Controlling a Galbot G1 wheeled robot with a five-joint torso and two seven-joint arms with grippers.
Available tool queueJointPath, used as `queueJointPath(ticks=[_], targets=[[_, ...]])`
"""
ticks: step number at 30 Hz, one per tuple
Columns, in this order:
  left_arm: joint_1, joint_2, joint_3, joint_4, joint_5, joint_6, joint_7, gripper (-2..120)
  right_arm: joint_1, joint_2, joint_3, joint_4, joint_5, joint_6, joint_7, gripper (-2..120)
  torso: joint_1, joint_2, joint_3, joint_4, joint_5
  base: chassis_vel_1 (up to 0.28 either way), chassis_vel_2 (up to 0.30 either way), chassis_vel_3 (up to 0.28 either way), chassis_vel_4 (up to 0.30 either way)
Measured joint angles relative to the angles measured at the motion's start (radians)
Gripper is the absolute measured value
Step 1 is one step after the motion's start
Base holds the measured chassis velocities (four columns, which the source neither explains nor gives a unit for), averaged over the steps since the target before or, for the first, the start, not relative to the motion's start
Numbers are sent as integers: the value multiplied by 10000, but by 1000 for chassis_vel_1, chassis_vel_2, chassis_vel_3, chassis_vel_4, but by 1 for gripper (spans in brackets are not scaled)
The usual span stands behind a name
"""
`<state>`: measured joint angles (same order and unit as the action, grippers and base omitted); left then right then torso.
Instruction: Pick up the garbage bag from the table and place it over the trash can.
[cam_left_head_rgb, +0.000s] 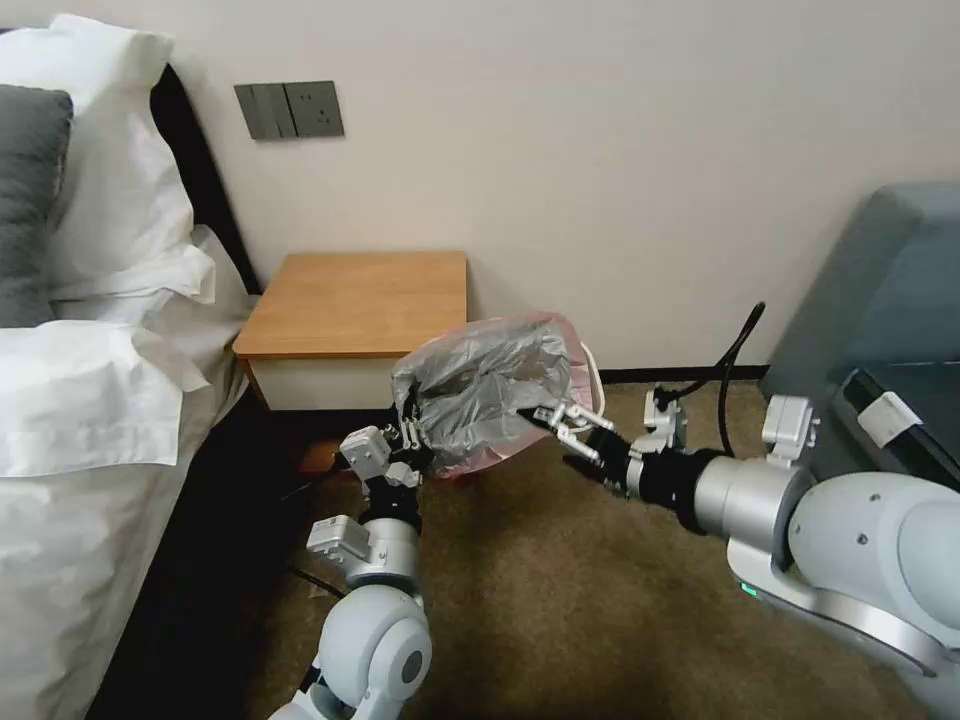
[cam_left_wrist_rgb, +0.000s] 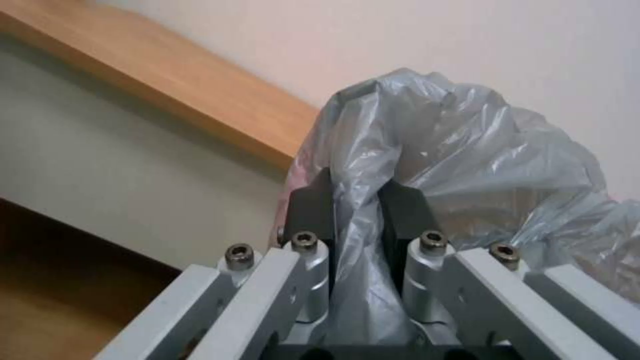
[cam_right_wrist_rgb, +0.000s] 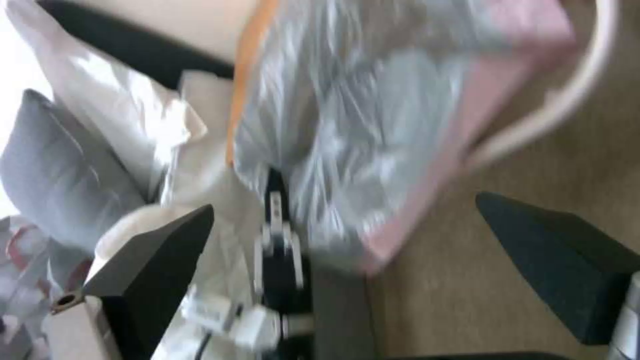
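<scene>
The garbage bag (cam_left_head_rgb: 485, 385), crinkly grey plastic with a pink edge, hangs spread in the air to the right of the table (cam_left_head_rgb: 350, 300). Behind it peeks the cream rim of the trash can (cam_left_head_rgb: 592, 368). My left gripper (cam_left_head_rgb: 408, 432) is shut on the bag's lower left edge. In the left wrist view the bag (cam_left_wrist_rgb: 467, 150) is pinched between the black fingers (cam_left_wrist_rgb: 310, 210) of that gripper (cam_left_wrist_rgb: 357, 212). My right gripper (cam_left_head_rgb: 555, 437) stands open at the bag's right edge. The right wrist view has the bag (cam_right_wrist_rgb: 373, 100) and bin rim (cam_right_wrist_rgb: 567, 100) just beyond its spread fingers (cam_right_wrist_rgb: 160, 250).
A bed with white pillows (cam_left_head_rgb: 90, 350) lies left of the table. A grey armchair (cam_left_head_rgb: 880, 320) stands at the right, and a black cable (cam_left_head_rgb: 730, 360) loops up from my right wrist. Brown carpet (cam_left_head_rgb: 560, 600) stretches in front.
</scene>
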<state>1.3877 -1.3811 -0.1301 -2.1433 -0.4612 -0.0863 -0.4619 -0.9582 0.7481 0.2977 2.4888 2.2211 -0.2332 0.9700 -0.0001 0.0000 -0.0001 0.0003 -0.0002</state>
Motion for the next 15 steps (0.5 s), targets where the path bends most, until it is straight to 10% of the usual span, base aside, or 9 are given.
queueJointPath(ticks=[15], targets=[[-12,13,50,-60,341,-203,110,11,692,59,-373,-511,-435,235,552,100,1,0,0,-3,2,0,0,0,0]])
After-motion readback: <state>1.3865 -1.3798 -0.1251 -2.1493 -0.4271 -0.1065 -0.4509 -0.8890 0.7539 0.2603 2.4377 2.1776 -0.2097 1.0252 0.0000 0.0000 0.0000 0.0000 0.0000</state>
